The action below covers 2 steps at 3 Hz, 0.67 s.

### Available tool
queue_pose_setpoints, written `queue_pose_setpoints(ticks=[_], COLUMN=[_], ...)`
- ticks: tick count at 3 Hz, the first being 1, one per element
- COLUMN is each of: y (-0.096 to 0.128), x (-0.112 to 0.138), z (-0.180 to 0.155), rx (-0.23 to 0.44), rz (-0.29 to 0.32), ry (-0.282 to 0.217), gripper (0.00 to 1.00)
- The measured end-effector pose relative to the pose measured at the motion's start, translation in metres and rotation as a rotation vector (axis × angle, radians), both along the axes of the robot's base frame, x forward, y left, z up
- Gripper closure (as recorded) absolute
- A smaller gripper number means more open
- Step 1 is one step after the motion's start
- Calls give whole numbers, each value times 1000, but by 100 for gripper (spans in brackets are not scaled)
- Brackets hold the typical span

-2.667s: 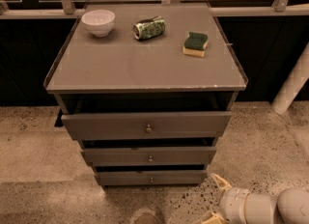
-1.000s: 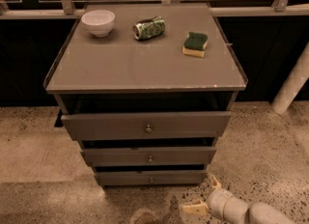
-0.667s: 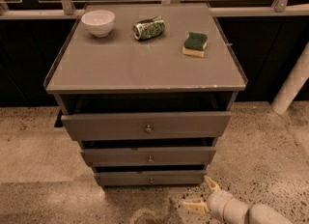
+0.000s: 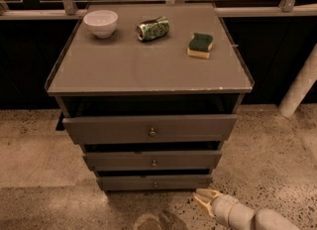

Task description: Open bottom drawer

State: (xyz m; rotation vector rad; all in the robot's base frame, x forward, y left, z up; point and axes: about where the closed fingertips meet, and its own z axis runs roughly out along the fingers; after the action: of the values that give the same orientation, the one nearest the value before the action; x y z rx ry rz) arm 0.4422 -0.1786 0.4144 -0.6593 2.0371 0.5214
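The bottom drawer (image 4: 133,182) is the lowest, shallowest grey front of the cabinet, with a small round knob (image 4: 155,185) at its middle. Its front stands slightly out from the cabinet body, just above the speckled floor. My gripper (image 4: 199,198) comes in from the lower right, low over the floor. It sits just below and right of the drawer's right end. The cream fingers (image 4: 207,193) point left and are open, with nothing between them. They do not touch the knob.
The middle drawer (image 4: 124,160) and the tall top drawer (image 4: 109,128) are stacked above. On the cabinet top (image 4: 138,65) sit a white bowl (image 4: 100,22), a crushed green can (image 4: 152,28) and a green-yellow sponge (image 4: 200,44). A white post (image 4: 299,85) stands at right.
My gripper has moved left along the floor, from the right, to the cabinet's lower right corner. The drawers and the things on top have not moved.
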Motion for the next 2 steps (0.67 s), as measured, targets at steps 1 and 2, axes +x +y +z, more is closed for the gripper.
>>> queue_pose_setpoints(ticks=[1,2], y=[8,7], x=[4,23], z=[-6,-31], rx=[-18,-105], rz=[20,13], ry=[-22,-113], gripper=[88,100])
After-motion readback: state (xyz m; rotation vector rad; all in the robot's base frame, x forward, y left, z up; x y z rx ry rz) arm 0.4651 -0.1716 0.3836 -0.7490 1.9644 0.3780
